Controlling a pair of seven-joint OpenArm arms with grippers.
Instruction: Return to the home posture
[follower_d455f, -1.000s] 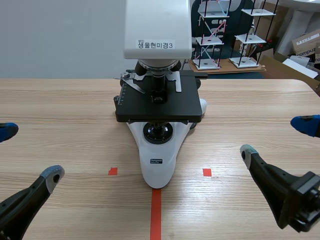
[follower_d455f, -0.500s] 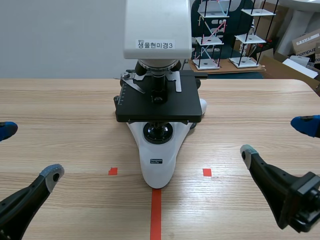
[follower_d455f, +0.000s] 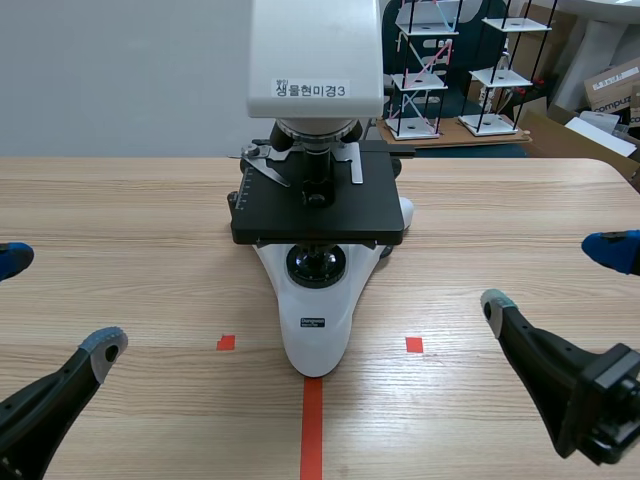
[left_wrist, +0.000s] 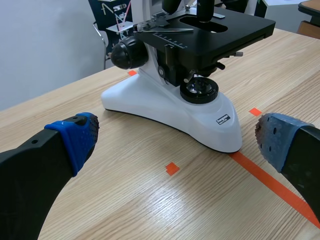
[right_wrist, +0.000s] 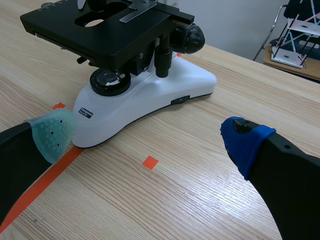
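A white microscope (follower_d455f: 316, 200) with a black stage stands at the table's middle, its base pointing toward me. My left gripper (follower_d455f: 55, 305) hovers above the table at the left edge, open, with nothing between its fingers. My right gripper (follower_d455f: 555, 275) hovers above the table at the right edge, also open and empty. In the left wrist view the microscope (left_wrist: 185, 95) lies ahead of the open left gripper (left_wrist: 175, 145). In the right wrist view the microscope (right_wrist: 130, 75) lies ahead of the open right gripper (right_wrist: 147, 135). Both grippers are well apart from the microscope.
The wooden table (follower_d455f: 130, 230) spreads wide on both sides of the microscope. Behind the far edge stand wire model racks (follower_d455f: 420, 70) and cardboard boxes (follower_d455f: 610, 95).
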